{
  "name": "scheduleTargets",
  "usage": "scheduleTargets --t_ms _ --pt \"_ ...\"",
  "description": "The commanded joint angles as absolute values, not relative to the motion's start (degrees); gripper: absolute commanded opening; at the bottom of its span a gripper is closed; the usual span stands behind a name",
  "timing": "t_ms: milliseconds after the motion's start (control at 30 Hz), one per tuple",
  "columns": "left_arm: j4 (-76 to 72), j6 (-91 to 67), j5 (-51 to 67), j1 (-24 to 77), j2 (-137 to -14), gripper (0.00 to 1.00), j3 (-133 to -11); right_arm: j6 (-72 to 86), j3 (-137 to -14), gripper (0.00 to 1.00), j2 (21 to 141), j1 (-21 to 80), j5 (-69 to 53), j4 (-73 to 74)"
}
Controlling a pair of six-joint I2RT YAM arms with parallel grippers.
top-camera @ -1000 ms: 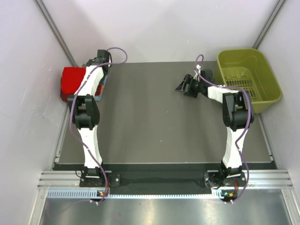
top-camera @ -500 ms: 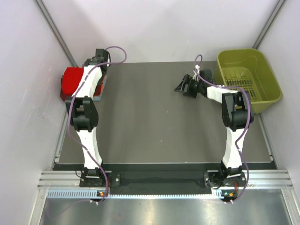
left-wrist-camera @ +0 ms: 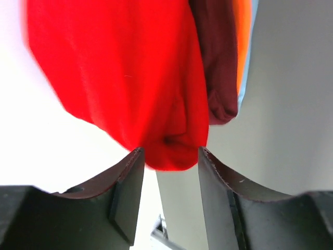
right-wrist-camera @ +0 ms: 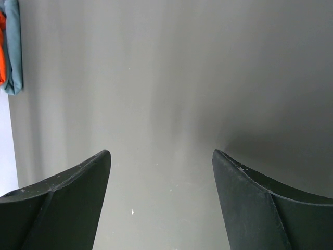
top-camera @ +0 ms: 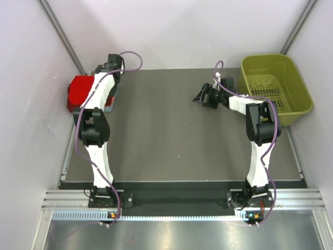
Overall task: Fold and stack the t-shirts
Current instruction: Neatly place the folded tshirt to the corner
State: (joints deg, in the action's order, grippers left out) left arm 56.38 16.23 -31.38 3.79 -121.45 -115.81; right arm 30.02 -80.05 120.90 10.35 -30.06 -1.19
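Note:
A bright red t-shirt (top-camera: 80, 91) lies on top of a folded stack at the table's far left edge. In the left wrist view the red t-shirt (left-wrist-camera: 119, 67) covers a dark maroon one (left-wrist-camera: 218, 62), with an orange edge (left-wrist-camera: 242, 41) beside it. My left gripper (left-wrist-camera: 169, 150) is open, its tips either side of the red cloth's near fold without pinching it. My right gripper (top-camera: 203, 99) is open over bare table, nothing between its fingers (right-wrist-camera: 161, 152). The stack's grey-blue edge (right-wrist-camera: 13, 47) shows far off in the right wrist view.
An olive-green plastic basket (top-camera: 268, 58) stands at the back right, just beyond the right arm. White walls close in on the left, the back and the right of the dark table (top-camera: 171, 135).
The left gripper's jaws have come apart at the red t-shirt, which stays on the stack. The left arm shifted slightly. The right arm has barely moved.

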Motion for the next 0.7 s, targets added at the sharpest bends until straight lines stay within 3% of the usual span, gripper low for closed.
scheduleTargets --t_ms 0,133,233,267,300,400,500,667 --pt "53.71 16.35 -32.7 7.1 -120.67 0.51 -123.11 28.65 -83.41 0.79 119.1 10.81 -30.23 -1.67" --pt "49.41 16.69 -24.46 12.2 -122.52 0.52 -132.18 23.93 -87.08 0.81 116.55 10.37 -29.97 1.3" --pt "35.39 17.85 -17.85 16.51 -118.68 0.58 -122.76 17.87 -90.69 0.88 113.56 9.93 -24.19 5.0" --pt "25.94 16.88 -15.32 17.92 -117.26 0.68 -119.22 16.36 -91.23 0.99 111.99 9.58 -19.99 6.05" --pt "21.23 13.39 -13.12 18.19 -116.12 0.71 -113.7 15.13 -91.67 1.0 111.02 9.67 -17.17 6.24" --pt "6.88 4.44 -5.72 18.37 -113.82 0.99 -106.99 9.5 -92.99 1.0 107.76 9.75 -7.06 7.91" --pt "7.71 -4.08 -4.14 18.54 -117.32 0.99 -110.02 6.25 -92.99 1.0 105.03 9.93 4.72 9.84" --pt "10.19 -8.88 3.24 18.81 -116.02 0.99 -107.41 -1.56 -91.85 1.0 98.1 10.28 9.93 13.97"
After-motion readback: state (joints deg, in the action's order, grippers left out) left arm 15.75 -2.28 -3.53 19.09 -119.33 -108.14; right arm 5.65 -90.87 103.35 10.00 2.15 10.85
